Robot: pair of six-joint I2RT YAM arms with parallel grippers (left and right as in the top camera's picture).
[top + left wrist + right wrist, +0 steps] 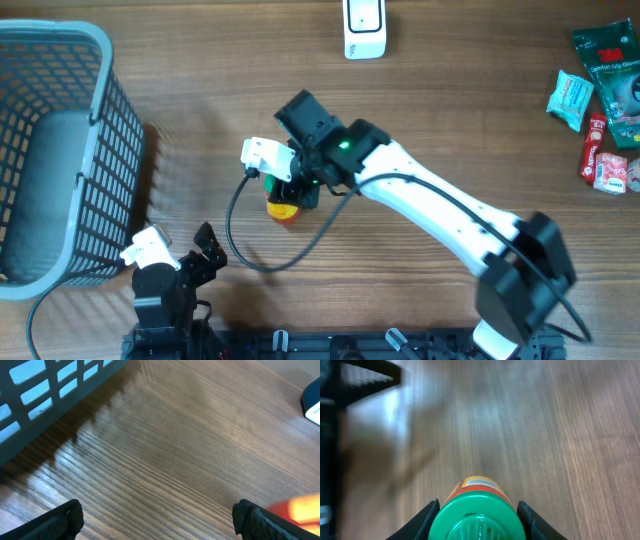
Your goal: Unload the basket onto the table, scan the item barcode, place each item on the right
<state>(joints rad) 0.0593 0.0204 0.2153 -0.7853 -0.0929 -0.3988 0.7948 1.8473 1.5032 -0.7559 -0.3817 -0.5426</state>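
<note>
green-capped bottle [476,516], clamped in right gripper [478,521], wooden table [450,100]

The table [450,110] is brown wood with a fine straight grain. It is smooth, with a soft sheen that glares in pale patches near the basket. The basket [120,150] on the left is a grey-blue plastic lattice, matt. The bottle [476,517] has a green plastic cap, ribbed and faintly glossy, above an orange and yellow printed label. The right arm [440,215] has a smooth white plastic shell – glossy – with matt black joints. The packets [605,60] at the far right look like shiny film.
</note>
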